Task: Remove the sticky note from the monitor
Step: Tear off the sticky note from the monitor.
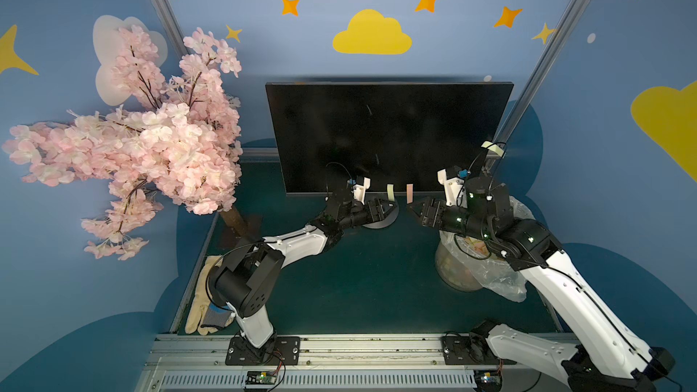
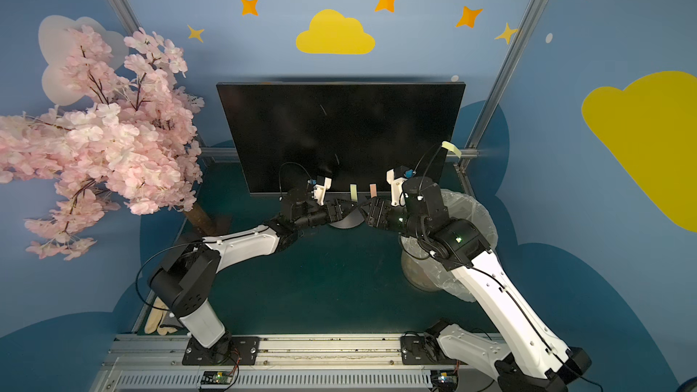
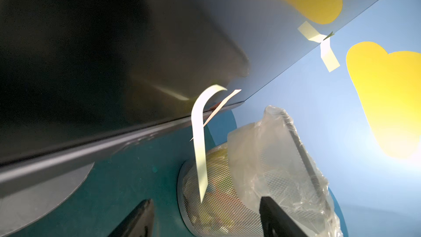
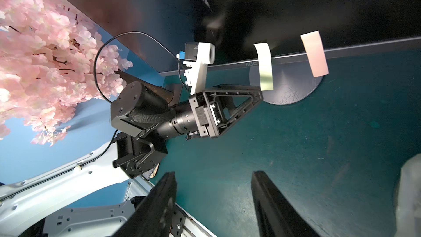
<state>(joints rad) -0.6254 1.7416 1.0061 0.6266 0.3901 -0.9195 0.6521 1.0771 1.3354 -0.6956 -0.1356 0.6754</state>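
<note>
The black monitor stands at the back of the green table on a round grey base. Two sticky notes hang from its bottom edge: a pale yellow-green one and a pink one. A third pale note sticks out at the monitor's right edge. My left gripper is open just under the pale note, whose free end hangs in front of the jaws and touches neither finger. My right gripper is open below the pink note, with nothing between its fingers.
A mesh waste bin lined with a clear plastic bag stands at the right under my right arm, with coloured paper inside. A pink blossom tree fills the left side. Beige gloves lie at the table's front left edge.
</note>
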